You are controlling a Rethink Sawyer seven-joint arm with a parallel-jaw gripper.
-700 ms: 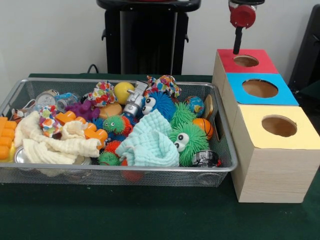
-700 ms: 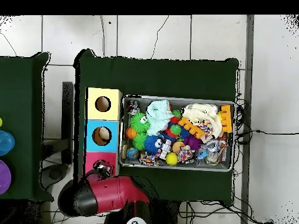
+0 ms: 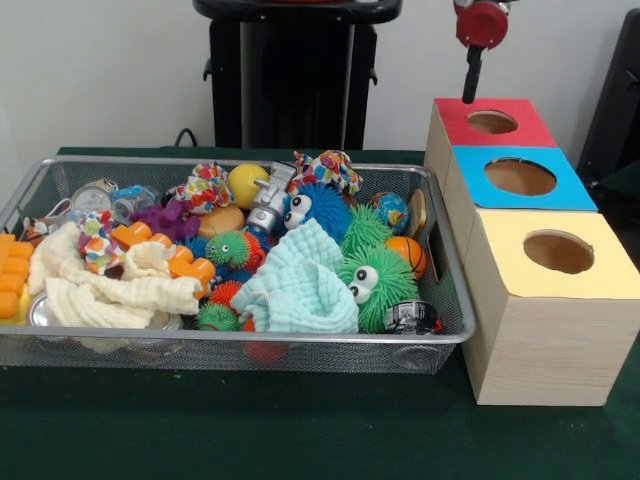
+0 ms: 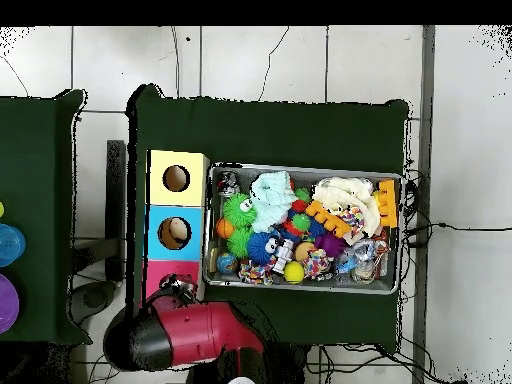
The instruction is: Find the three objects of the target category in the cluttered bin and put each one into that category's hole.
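Observation:
The wire mesh bin holds a pile of toys; in the overhead view it lies right of the boxes. An orange-brown lumpy figure lies near the bin's back, partly under other toys. A tan piece leans at the bin's right end. No pale yellow figure shows. The red-panelled hole tops the far box. My gripper hangs just above the red panel's left edge, beside the hole. In the overhead view the gripper covers part of the red panel. Nothing shows in its grasp.
The blue-panelled hole and the yellow-panelled hole top the nearer boxes. Green and blue fuzzy balls, pale cloths, orange blocks and a silver robot toy fill the bin. The black pedestal stands behind.
The gripper has risen a little over the red panel and shifted slightly left in the front view. The bin's contents have not moved.

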